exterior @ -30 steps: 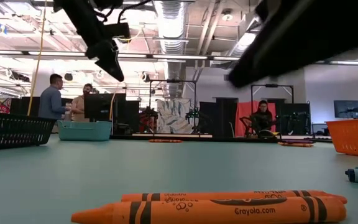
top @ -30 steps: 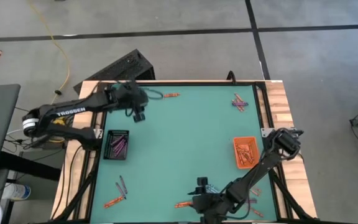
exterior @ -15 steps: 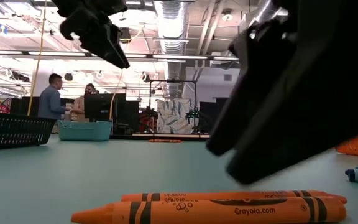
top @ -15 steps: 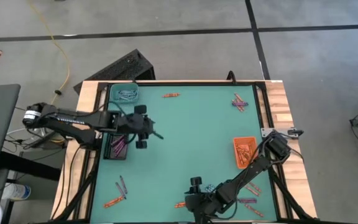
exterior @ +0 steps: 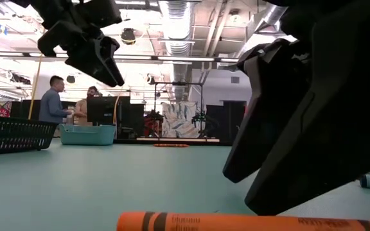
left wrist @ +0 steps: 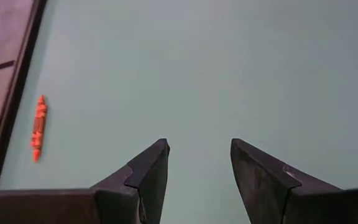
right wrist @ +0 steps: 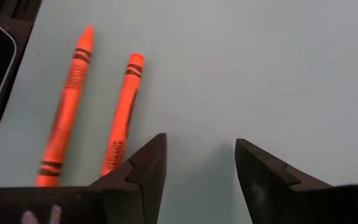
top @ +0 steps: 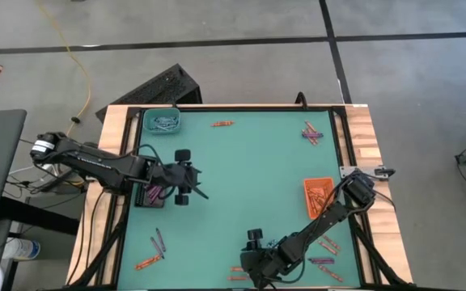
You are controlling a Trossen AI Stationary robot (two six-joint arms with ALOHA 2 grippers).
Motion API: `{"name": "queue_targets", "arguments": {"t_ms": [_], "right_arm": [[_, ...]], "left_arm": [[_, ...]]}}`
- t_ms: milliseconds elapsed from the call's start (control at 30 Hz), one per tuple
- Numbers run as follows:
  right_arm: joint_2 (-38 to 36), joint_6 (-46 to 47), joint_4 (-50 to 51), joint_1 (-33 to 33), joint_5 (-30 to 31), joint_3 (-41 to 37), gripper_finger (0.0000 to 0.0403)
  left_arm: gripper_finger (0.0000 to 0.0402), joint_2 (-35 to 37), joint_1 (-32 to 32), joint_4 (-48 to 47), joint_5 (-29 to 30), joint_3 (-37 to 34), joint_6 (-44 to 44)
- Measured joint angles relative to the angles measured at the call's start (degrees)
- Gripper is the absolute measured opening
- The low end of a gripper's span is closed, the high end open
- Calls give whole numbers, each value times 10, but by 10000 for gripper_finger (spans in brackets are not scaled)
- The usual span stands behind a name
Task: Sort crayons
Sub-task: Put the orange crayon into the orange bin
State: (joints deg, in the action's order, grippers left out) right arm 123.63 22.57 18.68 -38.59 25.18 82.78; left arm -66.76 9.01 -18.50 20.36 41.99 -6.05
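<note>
Crayons lie scattered on the green table: an orange one (top: 222,124) at the far side, a purple and orange group (top: 312,133) at the far right, several at the near left (top: 154,249) and near right (top: 326,252). Two orange crayons (right wrist: 67,106) lie flat by the near edge, just beside my right gripper (right wrist: 197,140), which is open and low there (top: 247,271). One of them shows in the low view (exterior: 236,221). My left gripper (top: 196,187) is open and empty above the table (left wrist: 197,146), just right of the black tray (top: 152,192).
The black tray holds purple crayons. A teal tray (top: 164,123) with pale crayons stands at the far left corner. An orange tray (top: 318,198) with orange crayons stands at the right, beside my right arm. One orange crayon (left wrist: 38,127) lies ahead of my left gripper. People stand beyond the table (exterior: 55,99).
My left gripper has gone from the teal tray toward the near edge, to a spot beside the black tray, staying open. My right gripper has gone down toward the near edge and the two orange crayons. In the low view only one of those crayons shows now, closer.
</note>
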Motion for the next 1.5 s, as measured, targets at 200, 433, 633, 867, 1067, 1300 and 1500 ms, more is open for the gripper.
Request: {"name": "queue_targets", "arguments": {"t_ms": [200, 433, 633, 867, 1067, 1300, 1500], "right_arm": [[-1, -4, 26, 0, 2, 33, 193], [-2, -2, 11, -21, -10, 58, 193], [4, 39, 21, -35, -11, 55, 182], [4, 46, 18, -32, -9, 50, 157], [4, 46, 22, -29, -11, 48, 150], [20, 58, 44, -25, -12, 49, 150], [23, 70, 59, -22, 2, 49, 150]], "left_arm": [[165, 0, 7, 5, -4, -1, 8], [165, 0, 30, 28, -5, -1, 10], [165, 0, 45, 30, -5, -1, 21], [165, 0, 60, 30, -2, -1, 35], [165, 0, 76, 30, 9, -1, 38], [165, 0, 80, 29, 15, -1, 38], [165, 0, 80, 28, 15, -1, 37]]}}
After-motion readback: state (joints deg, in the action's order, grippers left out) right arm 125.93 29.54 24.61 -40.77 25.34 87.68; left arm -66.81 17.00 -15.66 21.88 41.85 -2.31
